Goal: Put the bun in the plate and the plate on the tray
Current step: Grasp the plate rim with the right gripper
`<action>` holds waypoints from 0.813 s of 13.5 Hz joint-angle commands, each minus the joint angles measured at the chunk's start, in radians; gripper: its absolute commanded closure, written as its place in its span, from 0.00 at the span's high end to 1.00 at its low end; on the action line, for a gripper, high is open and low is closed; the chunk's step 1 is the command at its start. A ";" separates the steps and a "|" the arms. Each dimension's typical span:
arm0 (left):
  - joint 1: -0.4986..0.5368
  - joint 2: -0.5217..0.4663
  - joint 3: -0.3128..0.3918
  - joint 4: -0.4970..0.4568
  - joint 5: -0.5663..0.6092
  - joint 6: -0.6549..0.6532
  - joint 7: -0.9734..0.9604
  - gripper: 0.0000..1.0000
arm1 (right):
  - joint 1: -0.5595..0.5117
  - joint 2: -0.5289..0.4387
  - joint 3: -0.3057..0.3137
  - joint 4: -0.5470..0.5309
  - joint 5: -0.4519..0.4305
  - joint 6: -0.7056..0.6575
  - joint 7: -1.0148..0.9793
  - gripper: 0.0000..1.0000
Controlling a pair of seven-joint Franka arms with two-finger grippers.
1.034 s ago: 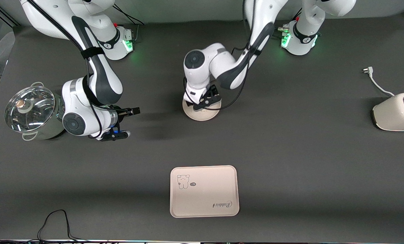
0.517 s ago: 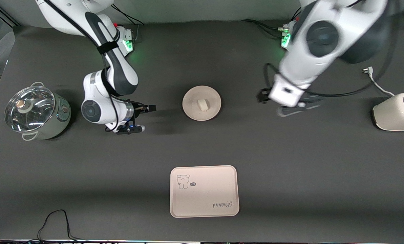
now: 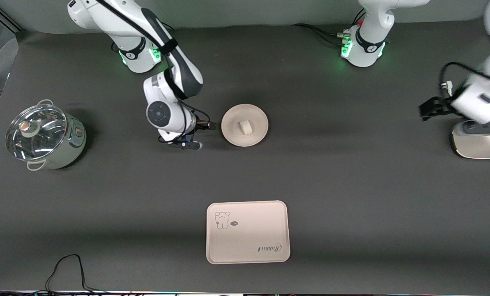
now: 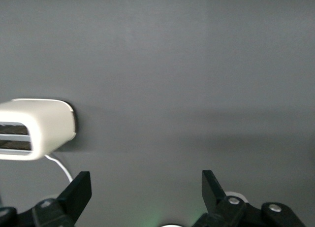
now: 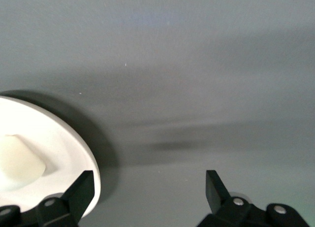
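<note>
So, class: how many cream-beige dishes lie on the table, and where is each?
2. The round plate, holding the bun, lies beside the right gripper. The rectangular tray lies nearer the front camera. None seem hidden.

Bun [image 3: 245,126] in plate [image 3: 233,137]; tray [image 3: 248,246] nearer cam, well apart.

Dark grey table [image 3: 351,185], and sitting on it: the plate [image 3: 256,135] mid-table, the tray [image 3: 248,232] nearer the front camera. A lidded pot [image 3: 43,136] sits at the right arm's end, a toaster [image 3: 477,146] at the left arm's, and a black cable [image 3: 66,263] by the front edge.
</note>
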 commanded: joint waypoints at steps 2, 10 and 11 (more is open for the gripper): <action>0.038 -0.031 -0.002 -0.060 -0.001 0.049 0.081 1.00 | 0.069 0.018 -0.010 -0.005 0.032 0.060 0.100 1.00; 0.095 -0.040 -0.001 -0.144 -0.072 0.215 0.111 1.00 | 0.179 0.087 -0.011 -0.004 0.105 0.198 0.186 0.99; 0.104 -0.058 0.008 -0.134 -0.104 0.213 0.118 1.00 | 0.193 0.095 -0.011 -0.007 0.105 0.224 0.190 0.97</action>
